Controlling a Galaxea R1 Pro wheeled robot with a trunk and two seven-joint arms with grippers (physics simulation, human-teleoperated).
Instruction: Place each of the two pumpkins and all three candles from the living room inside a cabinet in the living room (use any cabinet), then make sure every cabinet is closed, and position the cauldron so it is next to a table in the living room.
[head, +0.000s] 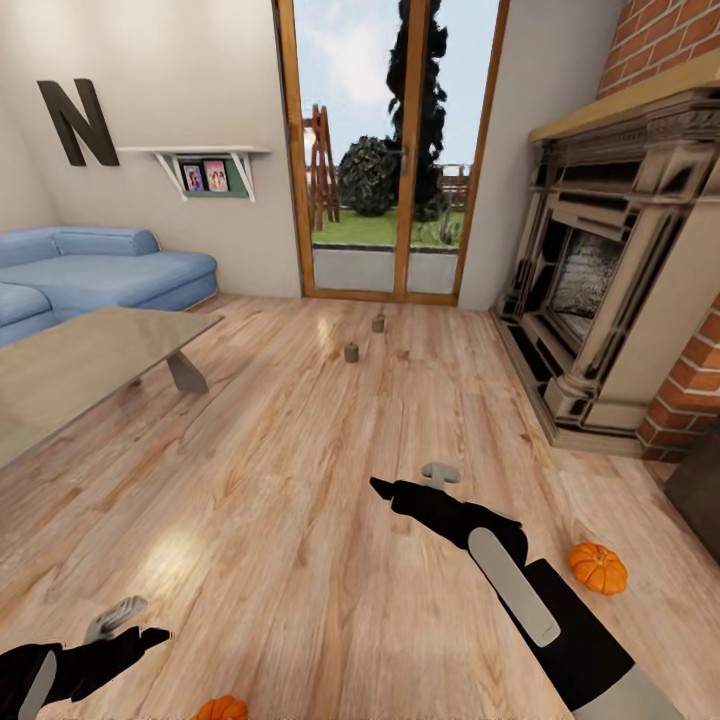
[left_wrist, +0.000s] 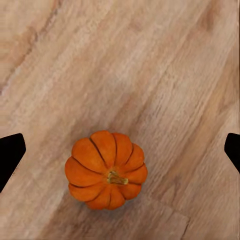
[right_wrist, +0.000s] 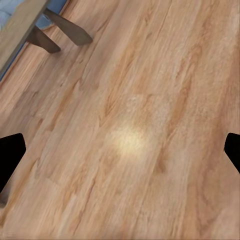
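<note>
Hanging left gripper: fingers were spread wide, empty, over the near pumpkin, likely lined up for a grab.
Right gripper: fingers were wide, nothing was held.
Pumpkins: two were counted, the other near right on the floor.
Candles: two were seen far off.
Table: left.

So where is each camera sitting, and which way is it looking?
Head view: up on the robot's head, looking forward and down over the wooden floor toward the glass door; both arms show, with the left pincer and right pincer.
Left wrist view: on the left arm, looking down at a pumpkin on the floor; dark fingertips at the edges.
Right wrist view: on the right arm, looking at bare floor and the table; dark fingertips again.
Shared: that pumpkin also peeks in at the head view's bottom edge.
</note>
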